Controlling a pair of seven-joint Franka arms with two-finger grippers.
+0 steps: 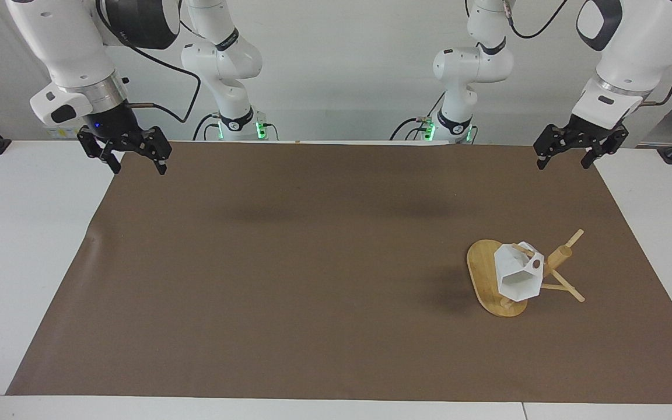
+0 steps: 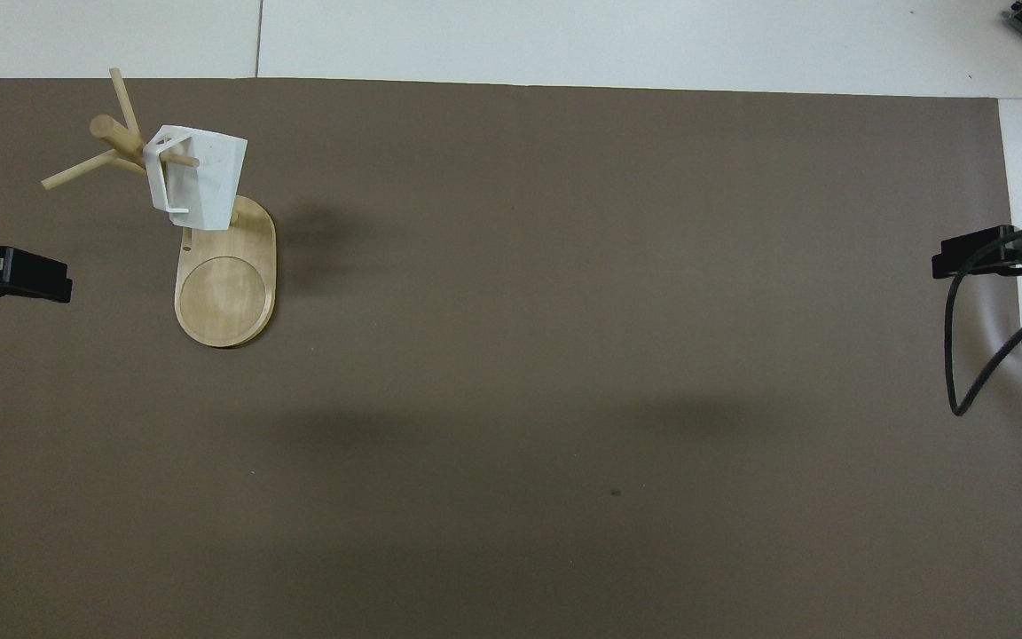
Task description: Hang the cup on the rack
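The white faceted cup [image 1: 517,279] hangs by its handle on a peg of the bamboo rack [image 1: 481,268], which stands toward the left arm's end of the table. In the overhead view the cup [image 2: 208,182] hangs above the rack's oval base [image 2: 225,297]. My left gripper [image 1: 562,164] is open and empty, raised over the mat's edge nearest the robots, apart from the rack; it also shows in the overhead view [image 2: 14,273]. My right gripper [image 1: 139,169] is open and empty, and waits over the mat's corner at its own end, also seen in the overhead view [image 2: 977,253].
A brown mat [image 1: 312,262] covers most of the white table [image 1: 27,245]. A black cable [image 2: 959,355] loops down from the right arm over the mat's edge. The rack's free pegs [image 2: 76,170] stick out toward the left arm's end.
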